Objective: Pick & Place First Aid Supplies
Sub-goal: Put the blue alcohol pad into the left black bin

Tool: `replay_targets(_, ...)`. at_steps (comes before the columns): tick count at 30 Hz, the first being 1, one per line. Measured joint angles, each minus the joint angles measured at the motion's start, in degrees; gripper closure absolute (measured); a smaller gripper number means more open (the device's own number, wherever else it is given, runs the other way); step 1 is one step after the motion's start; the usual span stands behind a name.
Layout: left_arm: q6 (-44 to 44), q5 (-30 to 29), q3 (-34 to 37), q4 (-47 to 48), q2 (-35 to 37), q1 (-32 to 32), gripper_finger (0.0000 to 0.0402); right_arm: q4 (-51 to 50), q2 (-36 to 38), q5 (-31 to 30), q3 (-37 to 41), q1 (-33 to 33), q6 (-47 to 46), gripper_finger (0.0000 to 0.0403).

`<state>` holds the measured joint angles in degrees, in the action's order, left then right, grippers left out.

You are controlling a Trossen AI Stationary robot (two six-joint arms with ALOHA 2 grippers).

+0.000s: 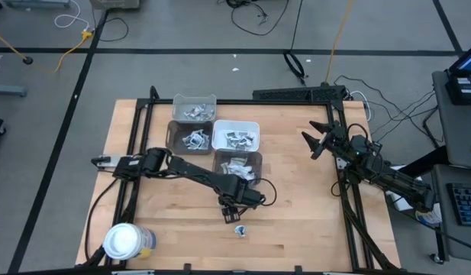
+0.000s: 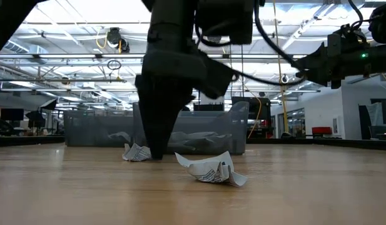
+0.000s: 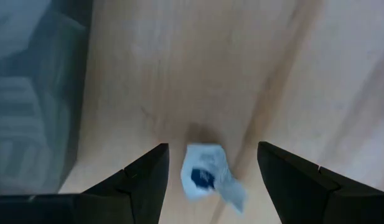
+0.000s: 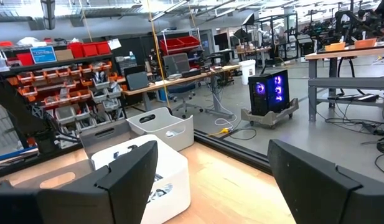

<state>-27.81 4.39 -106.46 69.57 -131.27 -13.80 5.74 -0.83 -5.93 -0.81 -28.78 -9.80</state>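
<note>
My left gripper (image 1: 229, 214) points straight down, low over the table and just in front of the bins. It is open. In the left wrist view a small white packet with blue print (image 3: 207, 177) lies crumpled on the wood between the two fingers, untouched. In the low view one crumpled packet (image 2: 137, 152) lies close beside the fingers (image 2: 157, 147). Another packet (image 2: 213, 170) lies nearer the front edge, and the high view shows it too (image 1: 240, 229). My right gripper (image 1: 319, 140) waits open, raised at the table's right side.
Four bins holding packets stand just beyond the left gripper: three grey (image 1: 195, 109) (image 1: 191, 137) (image 1: 237, 166) and one white (image 1: 235, 135). A white-lidded round jar (image 1: 124, 241) stands at the near left corner. Bare wood lies to the near right of the gripper.
</note>
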Motion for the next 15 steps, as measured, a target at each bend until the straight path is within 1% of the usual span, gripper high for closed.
replay_targets(3, -0.8, -0.1, 2.3, -2.4, 0.1, -0.1, 0.0151, 0.0, 0.0, 0.0, 0.0, 0.0, 0.0, 0.0105)
replay_targets(9, 0.0, 0.1, 3.4, -2.3, 0.4, 0.0, 0.0157, 0.0, 0.0, 0.0, 0.0, 0.0, 0.0, 0.0105)
replay_targets(12, 0.6, 0.5, 3.5, -2.7, 0.4, 0.0, 0.0189, 0.0, 0.0, 0.0, 0.0, 0.0, 0.0, 0.0105)
replay_targets(15, 0.5, 1.8, 3.5, -3.1, 0.3, 0.1, 0.0241, 0.0, 0.0, 0.0, 0.0, 0.0, 0.0, 0.0105)
